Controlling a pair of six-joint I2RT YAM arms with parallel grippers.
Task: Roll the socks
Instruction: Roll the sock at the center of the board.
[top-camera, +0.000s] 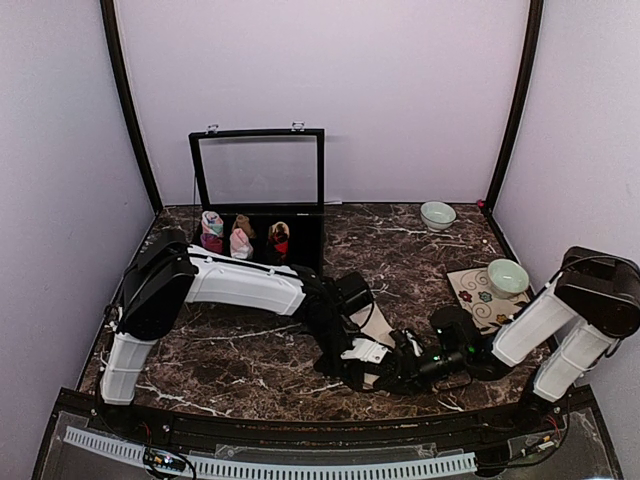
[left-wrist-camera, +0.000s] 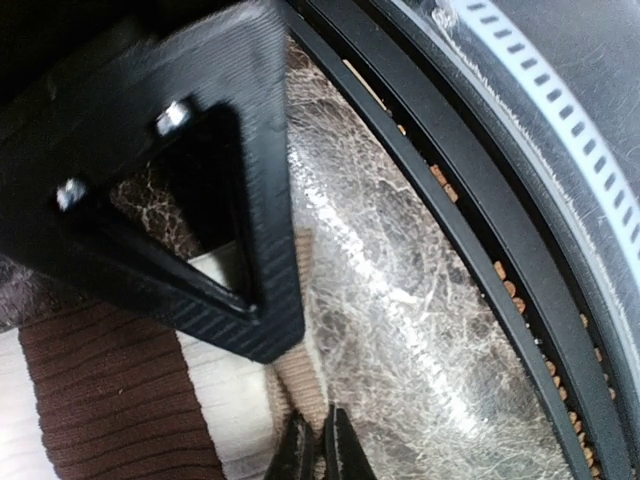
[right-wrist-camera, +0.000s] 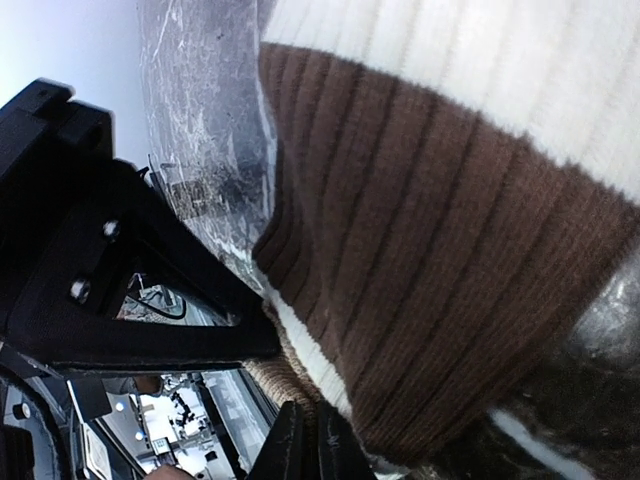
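Top view, case: a black case (top-camera: 300, 235) with its clear lid standing open is sitting at the back of the bench (top-camera: 250, 350). Rolled bundles (top-camera: 241, 243) are standing side by side inside it, pink and teal at the left, pink and white in the middle, tan, red and black at the right.
Top view, bowls: a pale bowl (top-camera: 437, 214) is resting on the bare marble at the back right. A second bowl (top-camera: 507, 276) is sitting on a patterned mat (top-camera: 470, 300) nearer the right arm. I cannot tell what is in either bowl.
Top view, sock: the cream sock (top-camera: 375, 325) is lying at the near centre of the bench, partly hidden by the arms.
Top view, claws: the left claw (top-camera: 380, 368) and right claw (top-camera: 408, 362) are meeting tip to tip low over the sock's near end.
Left wrist, claw: the fingers are pressing together, tips sitting at the sock's tan edge. I cannot tell whether any fabric is being nipped.
Left wrist, sock: the brown ribbed cuff is lying flat at lower left.
Right wrist, claw: the fingers are lying almost together, only a sliver showing, touching the sock's folded edge. I cannot tell whether they are gripping it.
Right wrist, sock: the brown band and cream body are filling the right side.
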